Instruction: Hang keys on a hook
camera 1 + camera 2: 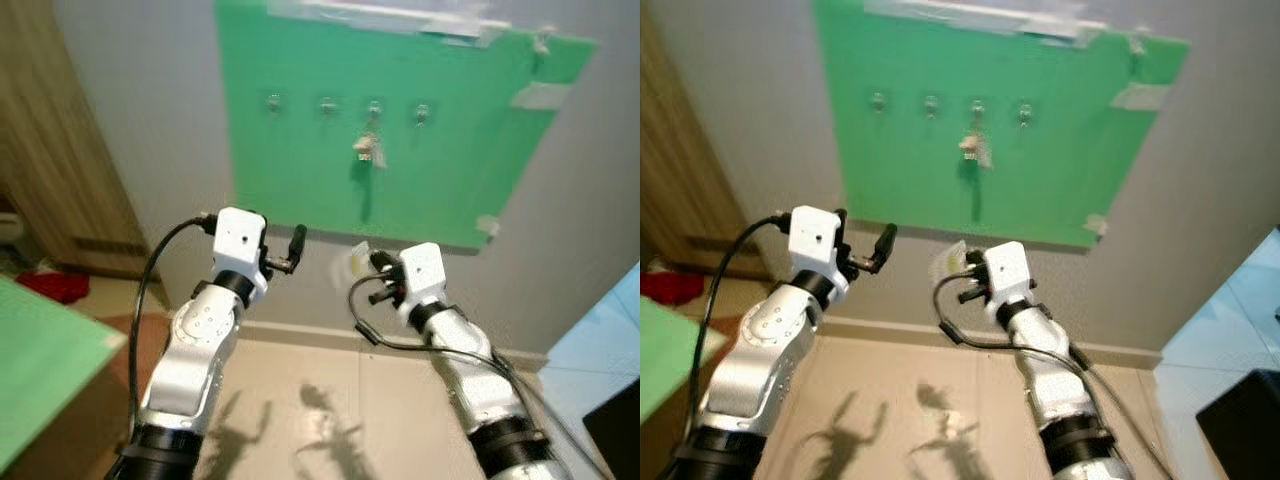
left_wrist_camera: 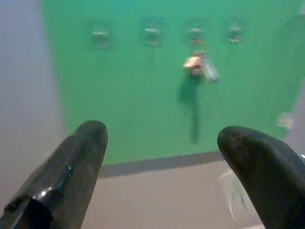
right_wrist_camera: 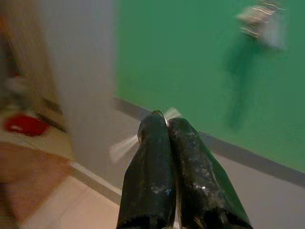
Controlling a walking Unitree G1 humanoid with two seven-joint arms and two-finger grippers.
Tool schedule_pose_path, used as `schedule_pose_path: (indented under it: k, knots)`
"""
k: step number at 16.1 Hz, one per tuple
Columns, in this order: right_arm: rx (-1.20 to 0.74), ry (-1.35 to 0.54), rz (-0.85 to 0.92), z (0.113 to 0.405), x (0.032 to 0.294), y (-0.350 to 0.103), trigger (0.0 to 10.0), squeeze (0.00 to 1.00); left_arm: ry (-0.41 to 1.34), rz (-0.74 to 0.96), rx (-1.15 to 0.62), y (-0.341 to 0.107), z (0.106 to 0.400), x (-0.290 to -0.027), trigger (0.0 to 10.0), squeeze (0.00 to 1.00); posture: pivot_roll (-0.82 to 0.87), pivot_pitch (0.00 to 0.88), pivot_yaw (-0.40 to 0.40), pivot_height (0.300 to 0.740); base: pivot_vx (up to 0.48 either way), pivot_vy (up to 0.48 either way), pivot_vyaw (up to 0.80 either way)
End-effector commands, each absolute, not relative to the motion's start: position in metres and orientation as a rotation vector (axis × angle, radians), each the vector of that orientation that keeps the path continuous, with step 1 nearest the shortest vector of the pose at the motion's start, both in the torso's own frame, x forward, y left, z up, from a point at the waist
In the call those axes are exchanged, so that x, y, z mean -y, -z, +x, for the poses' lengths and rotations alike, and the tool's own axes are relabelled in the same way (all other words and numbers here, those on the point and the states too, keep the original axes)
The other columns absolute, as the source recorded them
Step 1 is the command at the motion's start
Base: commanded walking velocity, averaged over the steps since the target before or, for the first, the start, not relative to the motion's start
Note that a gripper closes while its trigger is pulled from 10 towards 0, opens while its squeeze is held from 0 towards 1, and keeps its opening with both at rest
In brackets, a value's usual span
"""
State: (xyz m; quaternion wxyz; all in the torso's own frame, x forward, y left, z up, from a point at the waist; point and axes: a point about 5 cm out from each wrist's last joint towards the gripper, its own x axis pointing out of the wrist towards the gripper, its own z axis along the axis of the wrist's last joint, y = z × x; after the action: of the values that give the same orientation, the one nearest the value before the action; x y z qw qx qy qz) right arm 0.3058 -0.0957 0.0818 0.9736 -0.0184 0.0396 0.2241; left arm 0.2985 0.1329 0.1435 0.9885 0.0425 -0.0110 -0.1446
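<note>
While one key bunch (image 1: 366, 147) hangs upper centre on the green board (image 1: 300, 180), three hooks (image 1: 272, 101) look free. The right hand (image 1: 362, 262), pinched shut on pale keys (image 3: 125, 145), waits lower centre; hanging remains. The left hand (image 1: 298, 240) gapes empty.

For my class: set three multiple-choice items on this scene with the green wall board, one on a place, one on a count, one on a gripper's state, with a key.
1. Where does the small bunch of keys hang on the green wall board?
A. On the first hook from the left
B. On the third hook from the left
C. On the floor

2. How many small metal hooks are in the row on the board?
A. Two
B. Four
C. Six

3. How do the fingers of the right gripper stand?
A. Pressed together on a thin ring with a pale tag
B. Spread wide
C. Clamped on a cup

Key: 1 B, the keys dangle under the third hook; 2 B, four hooks show in the head views; 3 A, the right wrist view shows the black fingers shut, with a ring and pale tag at their tips.
</note>
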Motion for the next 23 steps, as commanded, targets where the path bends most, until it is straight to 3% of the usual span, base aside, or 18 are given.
schedule_pose_path:
  k: [1, 6, 13, 17, 23]
  knots:
    - [-0.048, -0.458, -0.055, 0.310, 0.097, -0.091, 0.0, 0.00, 0.299, 0.077, 0.042, -0.149, 0.301, -0.131, 10.0, 0.00, 0.02, 0.000, -0.025, 0.740, 0.379, 0.292, 0.00]
    - [-0.048, -0.471, -0.060, 0.309, 0.096, -0.091, 0.0, 0.00, 0.293, 0.176, 0.026, -0.147, 0.302, -0.131, 10.0, 0.00, 0.02, 0.000, -0.024, 0.740, 0.428, 0.120, 0.00]
    - [-0.034, -0.475, -0.063, 0.311, 0.095, -0.095, 0.0, 0.00, 0.286, 0.185, 0.014, -0.145, 0.302, -0.131, 10.0, 0.00, 0.02, 0.000, -0.028, 0.740, 0.480, 0.000, 0.00]
    - [0.036, -0.417, -0.059, 0.333, 0.102, -0.125, 0.0, 0.00, 0.268, 0.152, 0.020, -0.146, 0.302, -0.133, 10.0, 0.00, 0.02, 0.000, -0.019, 0.740, 0.000, 0.000, 0.00]
    - [0.058, -0.308, -0.090, 0.349, 0.114, -0.137, 0.0, 0.00, 0.280, 0.167, 0.021, -0.147, 0.298, -0.135, 10.0, 0.00, 0.04, 0.000, -0.010, 0.740, 0.000, 0.000, 0.00]
